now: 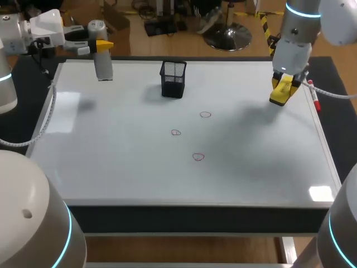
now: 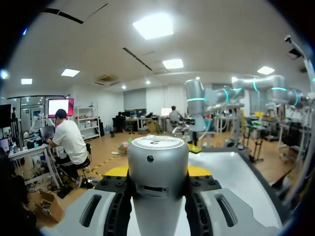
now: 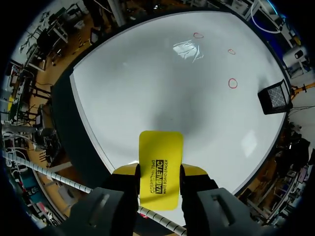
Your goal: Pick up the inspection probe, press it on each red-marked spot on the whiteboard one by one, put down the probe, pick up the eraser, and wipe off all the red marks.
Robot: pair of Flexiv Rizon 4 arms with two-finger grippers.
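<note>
A whiteboard is covering the top of the bench. The left arm is coming in over the far left corner of the bench. Its left claw is clamping a grey, cylinder-shaped probe from two sides and holding it upright above that corner. In the left wrist view the probe is filling the space between the two yellow tips of the left claw, with both fingers pressing on it.

The right arm is hanging over the far right corner of the bench. Its right claw is gripping a flat yellow eraser, which is hanging above the board. In the right wrist view the eraser is sticking out ahead of the right claw, pinched between both fingers.

Three small red marks are sitting near the middle of the bench: one toward the far side, one just left of it, one nearer the front edge. A black mesh cup is standing near the middle of the far edge, well apart from both claws.
</note>
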